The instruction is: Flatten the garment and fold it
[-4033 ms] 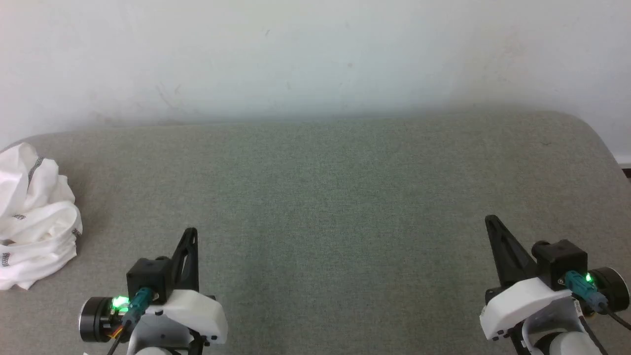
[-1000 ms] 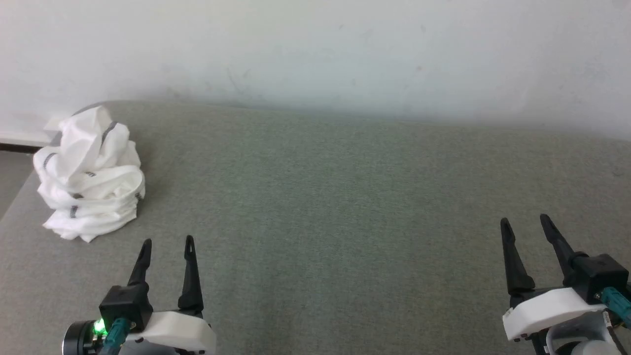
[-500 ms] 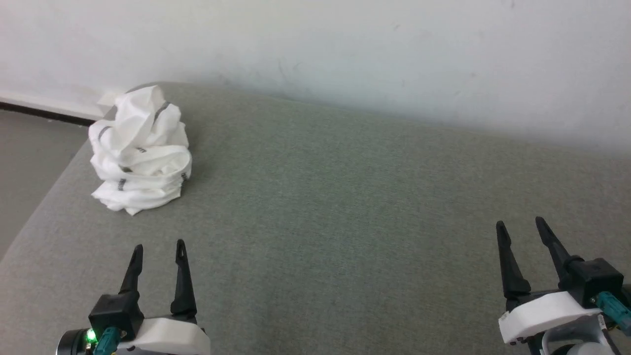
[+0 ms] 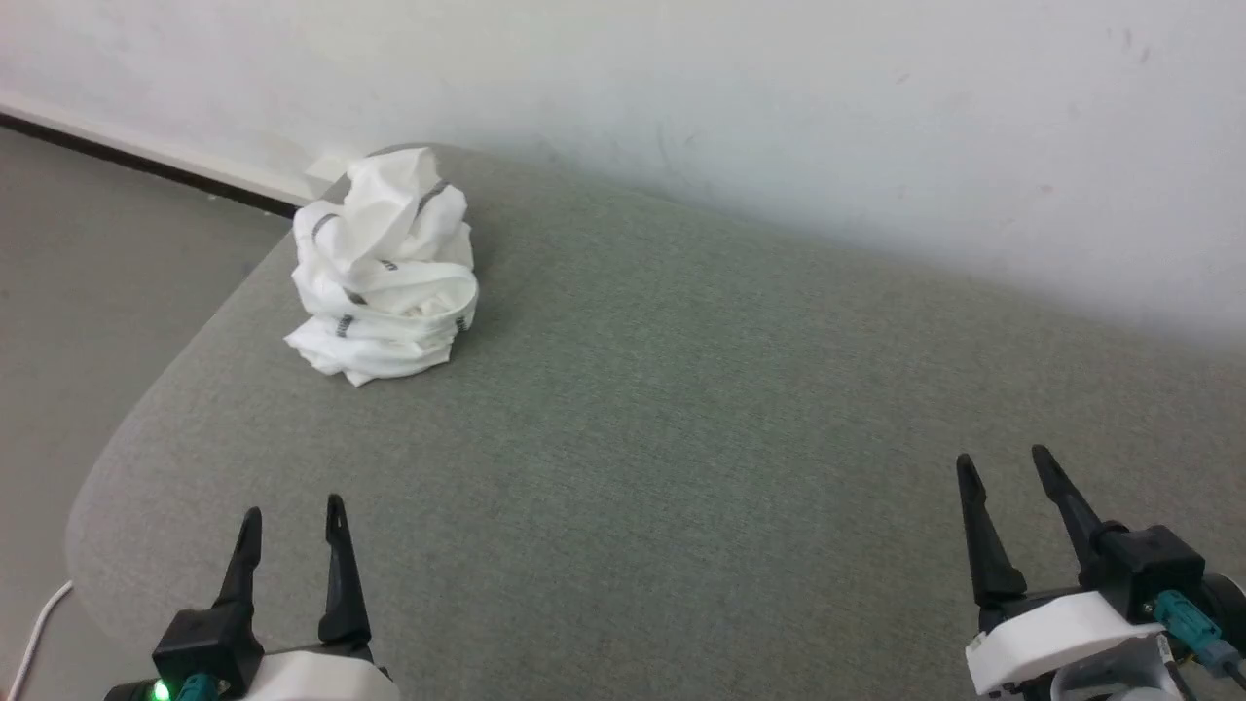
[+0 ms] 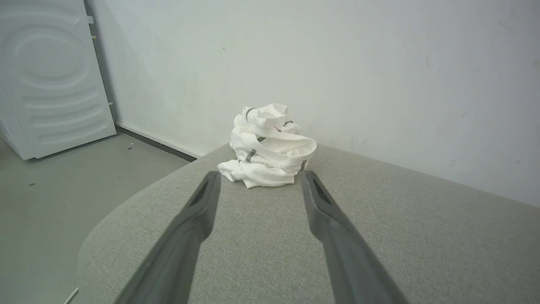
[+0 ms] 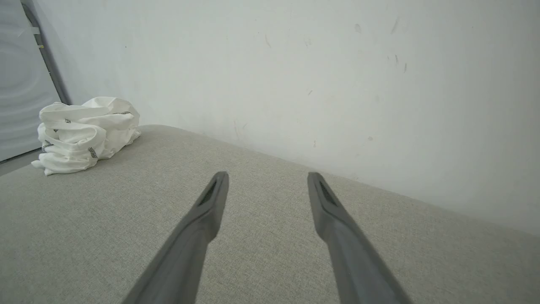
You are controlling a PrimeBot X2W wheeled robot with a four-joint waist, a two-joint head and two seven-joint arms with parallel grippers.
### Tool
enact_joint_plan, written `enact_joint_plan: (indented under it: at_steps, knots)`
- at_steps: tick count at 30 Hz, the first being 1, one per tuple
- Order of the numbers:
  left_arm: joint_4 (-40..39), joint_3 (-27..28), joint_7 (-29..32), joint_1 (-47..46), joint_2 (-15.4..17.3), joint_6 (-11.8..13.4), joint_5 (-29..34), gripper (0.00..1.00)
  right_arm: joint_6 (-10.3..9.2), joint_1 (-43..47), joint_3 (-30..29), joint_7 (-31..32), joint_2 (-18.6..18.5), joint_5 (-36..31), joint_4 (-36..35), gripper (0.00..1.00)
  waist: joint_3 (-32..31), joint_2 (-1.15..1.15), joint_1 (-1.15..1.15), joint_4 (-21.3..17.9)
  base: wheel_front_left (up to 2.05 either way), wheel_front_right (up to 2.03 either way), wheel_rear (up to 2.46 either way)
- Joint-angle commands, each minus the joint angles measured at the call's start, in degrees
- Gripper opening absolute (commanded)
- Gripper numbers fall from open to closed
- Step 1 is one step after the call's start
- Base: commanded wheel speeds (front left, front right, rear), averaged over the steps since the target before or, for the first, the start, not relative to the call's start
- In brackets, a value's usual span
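Note:
The white garment lies bunched in a crumpled heap near the far left corner of the grey padded surface, its dark dashed stitching showing on the folds. My left gripper hovers open near the front left edge, well short of the heap. In the left wrist view the garment sits straight ahead beyond the open left gripper. My right gripper is open at the lower right, far from the cloth. From the right wrist the garment appears at far left, and the right gripper holds nothing.
A white wall runs behind the surface. Bare floor drops off past the rounded left edge, with a white cable on it. A white appliance stands to the left by the wall.
The camera has swung left, so the garment now sits further right in the picture. Four seconds ago both grippers were shut; now their fingers stand spread and open.

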Motion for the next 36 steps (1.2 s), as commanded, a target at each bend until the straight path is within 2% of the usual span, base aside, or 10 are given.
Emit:
enact_joint_plan:
  at_steps: [1,23,36]
  knots:
    - [0.03,0.46,-0.65,0.56,-0.08,-0.13,-0.47,1.0,-0.04,0.38,0.29,-0.62,0.11,0.42,0.36,1.0,-0.33,0.0,0.0,1.58,0.0,0.0,0.0]
    - [-1.45,-0.24,-3.28,3.49,-0.11,2.69,-2.85,1.0,-0.05,0.45,1.04,-3.25,0.15,0.56,2.03,1.0,-0.41,0.0,0.0,8.04,0.0,0.0,0.0]
    - [-0.55,1.83,-4.33,3.3,-0.12,1.13,-3.36,1.0,-0.05,0.76,0.38,-4.29,0.16,0.91,2.44,1.0,-0.77,0.0,0.0,10.08,0.0,0.0,0.0]
